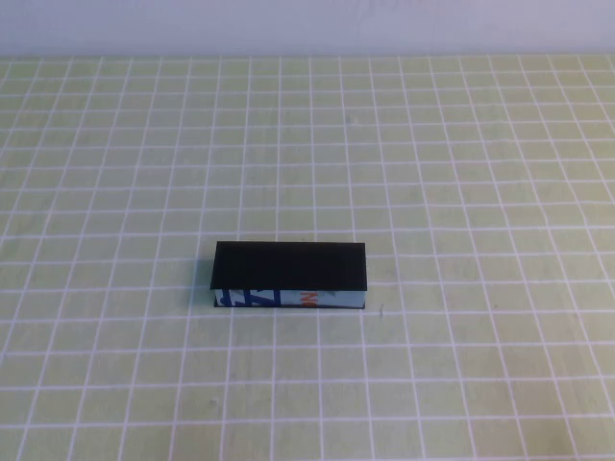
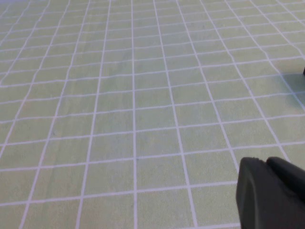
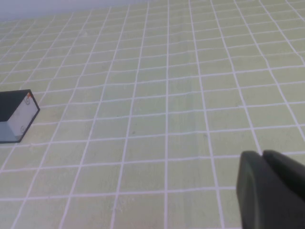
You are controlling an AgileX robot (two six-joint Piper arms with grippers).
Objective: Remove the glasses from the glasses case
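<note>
While lid lies flat, glasses case [image 1: 290, 276] closed, contents hidden; left hand [image 2: 271, 193], right hand [image 3: 271, 191] above mat, grip unclear.

I count 1 glasses case [image 1: 290, 274] on the table [image 1: 461, 173]. My 2 grippers show only from the wrists: 1 left gripper [image 2: 271, 195], 1 right gripper [image 3: 271, 191].

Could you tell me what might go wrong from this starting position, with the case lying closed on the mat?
1. The glasses case lies closed and free on the grid mat, so prying its lid could push or tip it.
2. The glasses are hidden inside, so their position cannot be checked.
3. The left gripper and right gripper are outside the high view, so either approach starts far away.
</note>
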